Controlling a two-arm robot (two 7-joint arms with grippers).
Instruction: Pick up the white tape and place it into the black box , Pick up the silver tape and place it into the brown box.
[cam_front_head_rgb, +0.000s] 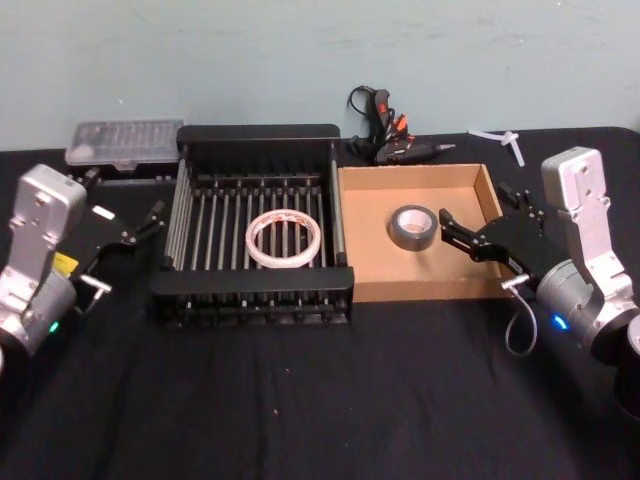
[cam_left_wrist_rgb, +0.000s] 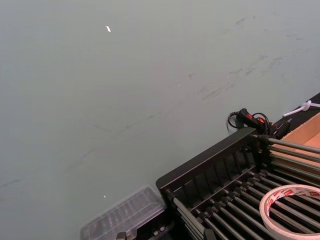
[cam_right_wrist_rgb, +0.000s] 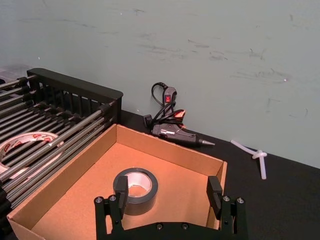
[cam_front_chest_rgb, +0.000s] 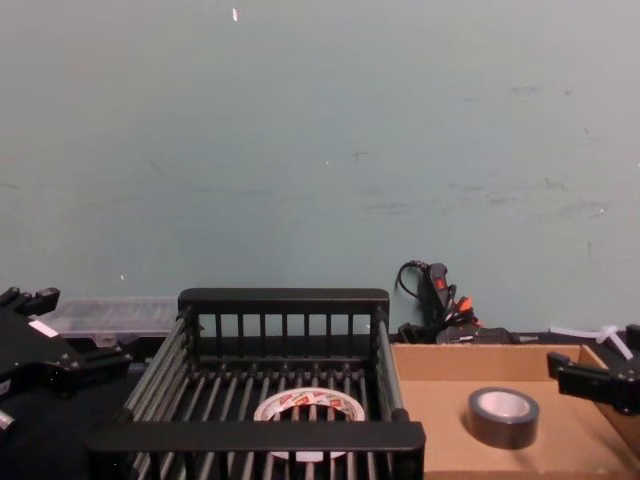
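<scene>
Right gripper (cam_right_wrist_rgb: 169, 196), jaws apart, empty, sits over the brown box's (cam_front_head_rgb: 372, 288) right wall, near the silver tape (cam_front_head_rgb: 411, 227) lying inside. White tape (cam_front_head_rgb: 284, 239) lies flat in the black box (cam_front_head_rgb: 252, 282). Left gripper (cam_front_head_rgb: 140, 230), jaws apart, hangs left of it. Risk: right fingers clip the cardboard wall, shifting the tray.

The right tool (cam_front_head_rgb: 478, 226) hangs with its fingers spread wide near the counter's right edge; the left tool (cam_front_head_rgb: 140, 228) rests near the left edge.
</scene>
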